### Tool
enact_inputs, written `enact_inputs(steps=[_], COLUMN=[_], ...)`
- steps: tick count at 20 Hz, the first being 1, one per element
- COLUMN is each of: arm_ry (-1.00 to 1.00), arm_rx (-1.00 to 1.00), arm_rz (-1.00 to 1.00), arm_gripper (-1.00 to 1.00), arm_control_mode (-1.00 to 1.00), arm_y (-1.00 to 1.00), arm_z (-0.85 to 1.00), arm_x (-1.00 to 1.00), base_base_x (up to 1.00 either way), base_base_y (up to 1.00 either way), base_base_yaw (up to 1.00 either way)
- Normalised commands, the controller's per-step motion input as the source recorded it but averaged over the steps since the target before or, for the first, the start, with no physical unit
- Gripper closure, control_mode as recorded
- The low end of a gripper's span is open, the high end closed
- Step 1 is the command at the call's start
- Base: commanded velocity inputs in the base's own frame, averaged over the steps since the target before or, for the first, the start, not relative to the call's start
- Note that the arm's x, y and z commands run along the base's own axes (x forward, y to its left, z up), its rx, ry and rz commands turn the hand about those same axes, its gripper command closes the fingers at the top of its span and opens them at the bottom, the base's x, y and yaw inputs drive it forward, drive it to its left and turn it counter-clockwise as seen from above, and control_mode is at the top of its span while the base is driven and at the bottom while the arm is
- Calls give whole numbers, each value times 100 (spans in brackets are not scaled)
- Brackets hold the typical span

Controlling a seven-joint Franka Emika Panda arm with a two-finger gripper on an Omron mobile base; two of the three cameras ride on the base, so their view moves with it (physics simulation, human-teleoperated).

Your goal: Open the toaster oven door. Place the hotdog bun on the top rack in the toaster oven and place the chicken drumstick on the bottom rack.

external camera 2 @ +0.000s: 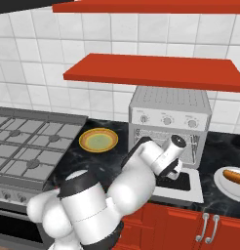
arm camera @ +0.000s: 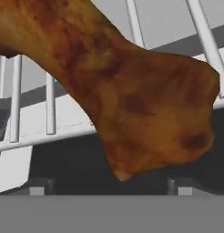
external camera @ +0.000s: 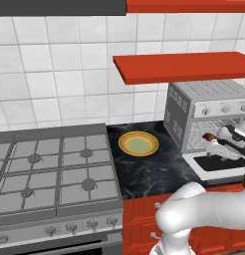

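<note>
The toaster oven stands on the counter with its door folded down flat in front. My gripper reaches into the mouth of the cavity, open, with the brown chicken drumstick just beyond the fingers. In the hand view the drumstick is just in front of silver rack wires; I cannot tell which level they are. My fingertips show wide apart below the meat. The hotdog bun lies on a white plate to the right of the oven.
An empty yellow plate sits on the dark counter between oven and gas stove. A red shelf hangs just above the oven. Red cabinet drawers run below the counter.
</note>
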Motion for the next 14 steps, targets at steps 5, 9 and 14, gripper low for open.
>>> enact_inputs(steps=[5,9,14], arm_ry=[4,4,1], arm_rx=[0,0,0], arm_rz=[0,0,0], arm_gripper=[-100,-100,-100], arm_control_mode=[-100,-100,-100], arm_y=[-15,-18,-16], arm_z=[-10,-9,-1], arm_x=[34,31,36], base_base_x=[0,0,0], base_base_y=[0,0,0], base_base_yaw=[0,0,0])
